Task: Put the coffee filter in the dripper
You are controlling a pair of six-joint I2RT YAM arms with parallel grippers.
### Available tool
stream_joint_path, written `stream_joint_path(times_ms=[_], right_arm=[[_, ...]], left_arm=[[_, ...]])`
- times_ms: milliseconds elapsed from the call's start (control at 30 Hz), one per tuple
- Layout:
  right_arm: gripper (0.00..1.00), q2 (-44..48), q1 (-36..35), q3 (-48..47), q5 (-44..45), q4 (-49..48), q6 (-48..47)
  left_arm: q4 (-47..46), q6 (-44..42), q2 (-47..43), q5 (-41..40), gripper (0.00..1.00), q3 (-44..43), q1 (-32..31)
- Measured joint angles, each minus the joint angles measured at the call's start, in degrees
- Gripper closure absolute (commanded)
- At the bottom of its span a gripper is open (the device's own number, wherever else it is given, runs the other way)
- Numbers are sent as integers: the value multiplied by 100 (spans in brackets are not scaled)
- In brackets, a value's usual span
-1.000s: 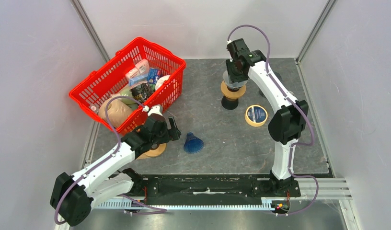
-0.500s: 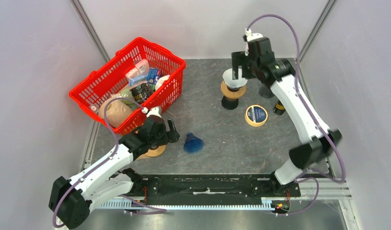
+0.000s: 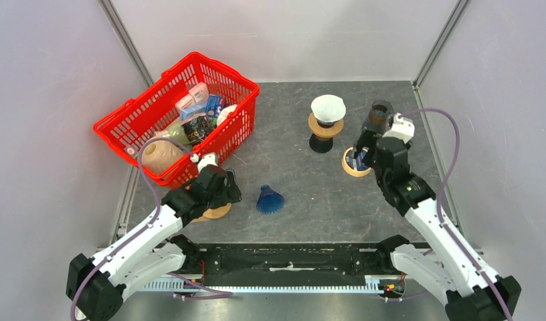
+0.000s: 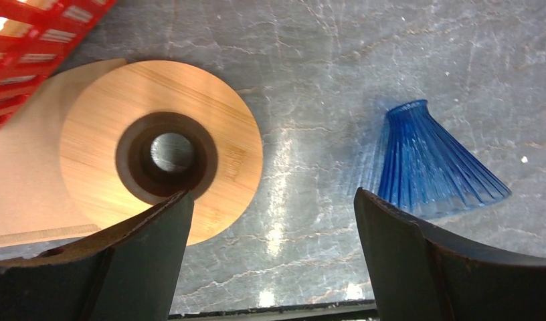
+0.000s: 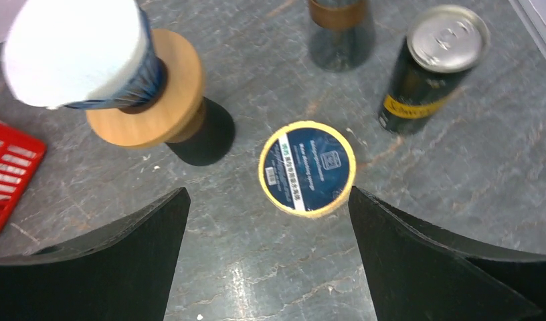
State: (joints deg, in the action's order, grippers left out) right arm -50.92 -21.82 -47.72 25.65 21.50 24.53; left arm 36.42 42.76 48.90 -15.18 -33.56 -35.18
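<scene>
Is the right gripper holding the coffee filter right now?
No, the right gripper is open and empty, while the white coffee filter sits in the blue dripper on its wooden stand.

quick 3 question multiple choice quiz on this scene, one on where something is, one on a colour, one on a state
1. The coffee filter is:
A) inside the ribbed cone
B) in the dripper on the wooden stand
C) held in the right gripper

2. The ribbed cone is:
A) green
B) blue
C) white

3. The right gripper is:
A) shut on the coffee filter
B) shut on the ribbed cone
C) open and empty

Answers:
1 B, the white paper sits in the dripper's mouth.
2 B, the left wrist view shows it as blue glass.
3 C, its fingers stand wide apart, gripping nothing.
</scene>
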Motion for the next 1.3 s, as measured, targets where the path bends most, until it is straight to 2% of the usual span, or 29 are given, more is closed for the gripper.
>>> stream_joint_path(times_ms=[200, 500, 700, 1000, 1300], right_arm=[[3, 741, 20, 872, 326, -439, 415], [3, 929, 20, 1047, 269, -796, 459], [3, 911, 20, 1073, 275, -815, 442], [3, 892, 20, 1073, 380, -813, 431], [3, 881, 20, 1073, 424, -813, 369]], left_arm=[[0, 31, 127, -459, 9, 0, -33], [-678, 136, 1132, -957, 19, -26, -42], [-909, 188, 1506, -1244, 21, -103, -42], [-841, 278, 1421, -1161, 22, -94, -94], [68, 581, 793, -1362, 21, -225, -671]])
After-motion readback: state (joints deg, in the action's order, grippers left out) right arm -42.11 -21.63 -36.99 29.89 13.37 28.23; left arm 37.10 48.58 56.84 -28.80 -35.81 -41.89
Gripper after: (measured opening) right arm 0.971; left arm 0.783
